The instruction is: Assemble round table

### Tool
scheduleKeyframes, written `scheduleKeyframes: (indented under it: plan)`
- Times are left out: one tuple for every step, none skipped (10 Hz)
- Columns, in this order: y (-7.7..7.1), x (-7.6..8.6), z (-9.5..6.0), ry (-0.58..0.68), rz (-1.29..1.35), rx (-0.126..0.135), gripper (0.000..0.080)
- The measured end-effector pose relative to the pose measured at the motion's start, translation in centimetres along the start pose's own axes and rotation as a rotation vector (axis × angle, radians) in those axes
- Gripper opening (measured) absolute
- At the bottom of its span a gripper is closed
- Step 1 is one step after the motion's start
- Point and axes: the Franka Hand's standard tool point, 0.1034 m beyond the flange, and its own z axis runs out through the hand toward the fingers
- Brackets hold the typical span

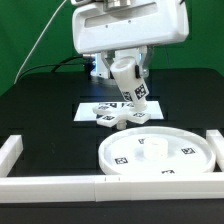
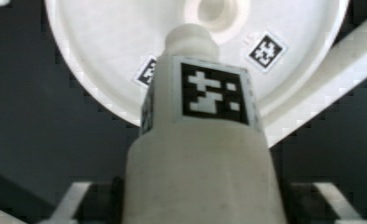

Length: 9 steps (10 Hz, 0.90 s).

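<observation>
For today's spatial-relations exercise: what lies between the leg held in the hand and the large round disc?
The cross-shaped foot, on the marker board, sits between the leg and the disc; the exterior view shows it.

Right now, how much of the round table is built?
Nothing looks joined yet. The claw holds the short white plastic cylinder leg. The big white rimmed round disc and the small white cross-shaped foot lie apart, so all the joining is left.

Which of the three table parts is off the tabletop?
The cylindrical leg, held tilted in the gripper; the round disc and cross-shaped foot lie flat below.
</observation>
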Motion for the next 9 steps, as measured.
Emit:
scheduleKeyframes:
  plan:
    - [-1.0, -0.8, 0.3, -0.003, -0.072, -0.011, 0.0406]
    - [-0.6, -0.5, 0.2, -0.005, -0.029, -0.001, 0.0406]
    - [-0.5, -0.5, 0.3, -0.006, -0.02, 0.0, 0.0406]
    - [-0.6, -0.6, 0.4, -0.008, -0.022, 0.0, 0.0406]
    - [-0.6, -0.7, 0.4, -0.008, -0.027, 0.0, 0.0406]
    - [-0.7, -0.5, 0.7, 0.032, -0.1, 0.01, 0.0406]
    - [-0.4, -0.7, 1.3, 0.059, -0.169, 0.011, 0.0406]
    - [-1.1, -1.3, 1.6, 0.059, -0.2, 0.01, 0.0406]
    - [-1.1, -1.3, 1.5, 0.058, -0.189, 0.014, 0.0406]
